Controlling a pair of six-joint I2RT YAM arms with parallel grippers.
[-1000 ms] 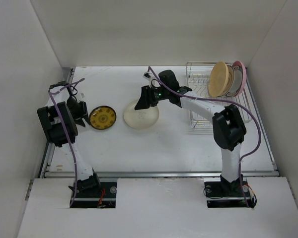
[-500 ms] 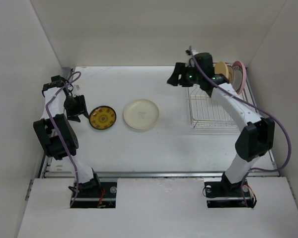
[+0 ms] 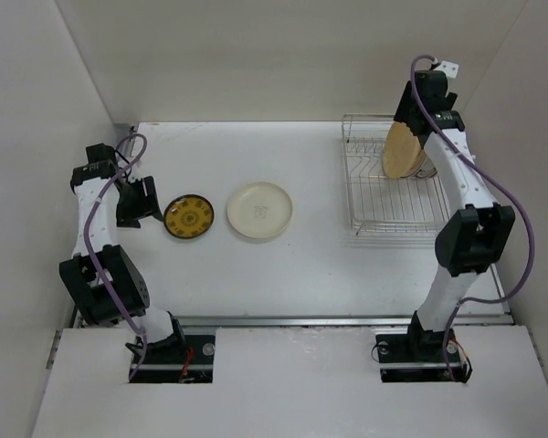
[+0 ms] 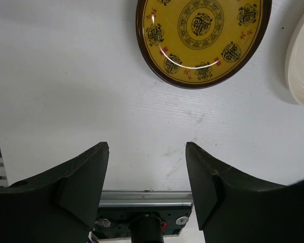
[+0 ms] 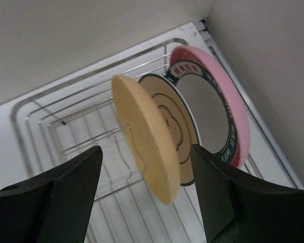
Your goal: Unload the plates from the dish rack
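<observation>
My right claw [image 5: 145, 148] hangs open above the tan plate [image 3: 400, 151], which stands at the far end of the dish rack [image 3: 384, 196] beside a teal-rimmed plate [image 5: 207, 101] and a pink plate [image 5: 235, 114]. My left claw [image 4: 146, 147] is open, left of the yellow plate [image 4: 202, 35] and the cream plate [image 3: 259, 211].

Rack [image 3: 384, 214] sits far right on worktop [image 3: 329, 274], w/ four plates on edge in its far end. L to R: leftmost plate [image 5: 142, 142], 2nd plate [image 5: 169, 126] close behind it, lettered plate [image 5: 207, 116], rightmost plate [image 5: 238, 116] nearest the R wall. Two more lie flat on worktop, well left of rack: small plate [image 3: 188, 217], bigger plate [image 3: 259, 211] just right of it, not touching. L hand [image 4: 147, 147] is near small plate's left, apart. R hand [image 5: 145, 149] is above rack's far end.
</observation>
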